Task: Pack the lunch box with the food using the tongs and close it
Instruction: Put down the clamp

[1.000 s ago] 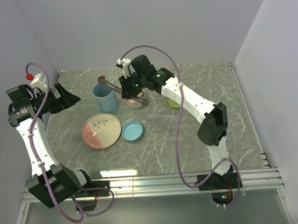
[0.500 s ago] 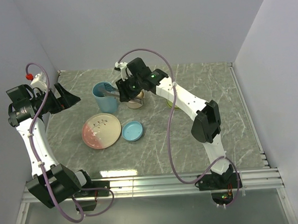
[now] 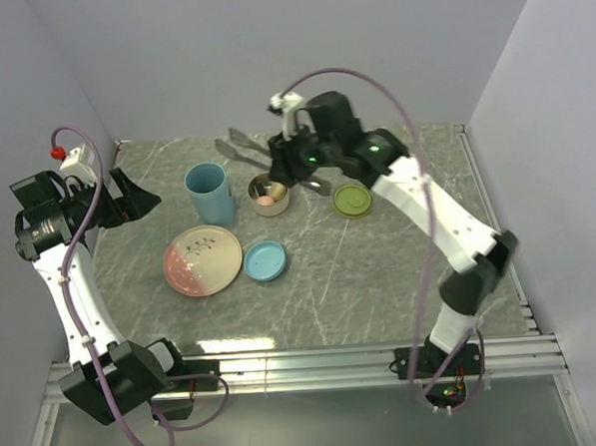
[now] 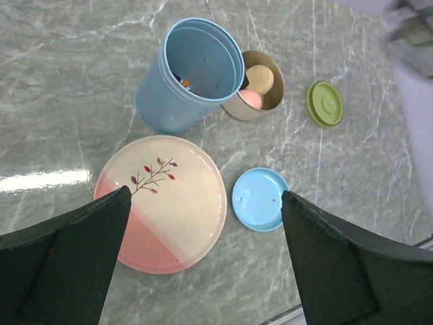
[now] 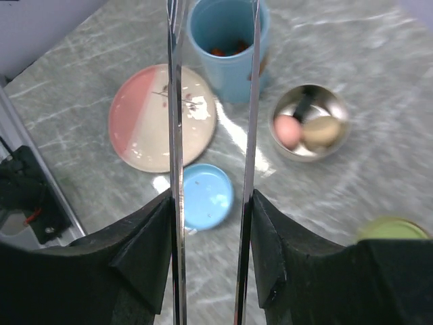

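Top external: the right gripper (image 3: 293, 161) hangs over the back of the grey marbled table (image 3: 381, 279), clamped on long thin silver metal tongs (image 3: 240, 144) that point left. Nearby stand a tall light-blue cylindrical container (image 3: 208, 193) and a small round metal bowl (image 3: 270, 195). A green round lid (image 3: 353, 200) lies right of the bowl. A light-blue round lid (image 3: 265, 260) lies just beside a pink-and-cream plate (image 3: 202, 260). The left gripper (image 3: 135, 195) hovers at the left edge, spread wide.

Left wrist: a pale beige egg (image 4: 259, 78) and a pink piece (image 4: 250, 100) sit in the bowl.

Right wrist: black fingers (image 5: 145, 257) press both tong arms from outside. Orange-red bits (image 5: 218, 51) lie in the blue container.
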